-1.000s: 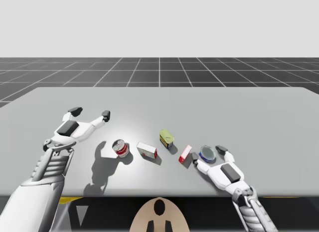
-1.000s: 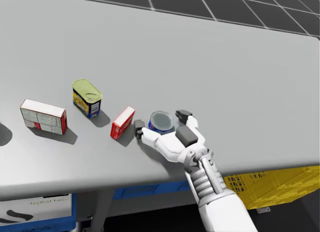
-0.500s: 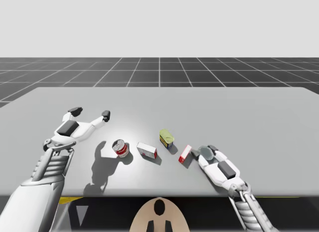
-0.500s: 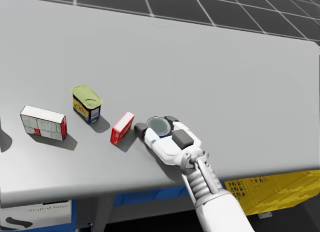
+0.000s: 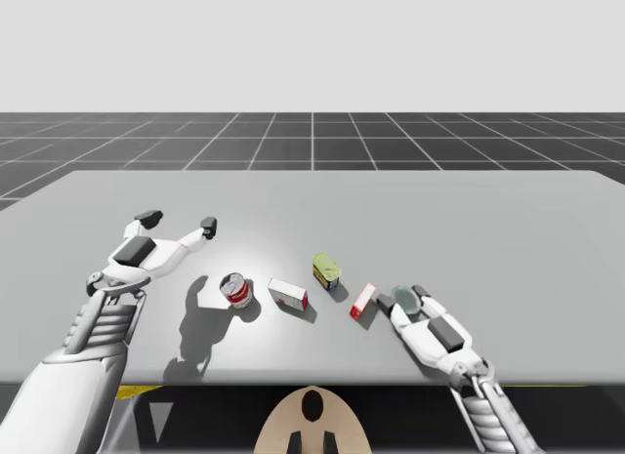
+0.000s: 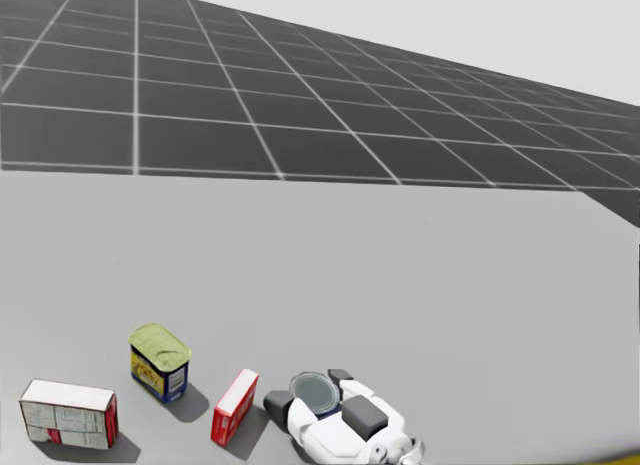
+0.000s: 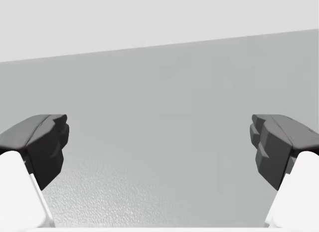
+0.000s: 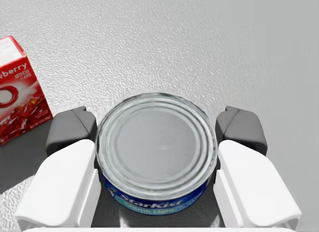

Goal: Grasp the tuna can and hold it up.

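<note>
Metal lid, matt grey top
The tuna can [image 8: 157,142] has a ridged lid of dull metal; the bench [image 8: 209,37] is matt and finely grained.

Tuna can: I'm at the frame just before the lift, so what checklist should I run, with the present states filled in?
1. Tuna can sits between the right tool's fingers: ok, one finger is on each side of it.
2. Both fingers touch the can's wall: ok in the right wrist view.
3. Can is centred in the grip: ok.
4. Small red box is clear of the tool: cannot tell, it stands very close beside one finger.
5. Left tool is out of the way: ok, it is open over bare table.
6. Can is off the table: cannot tell.
</note>
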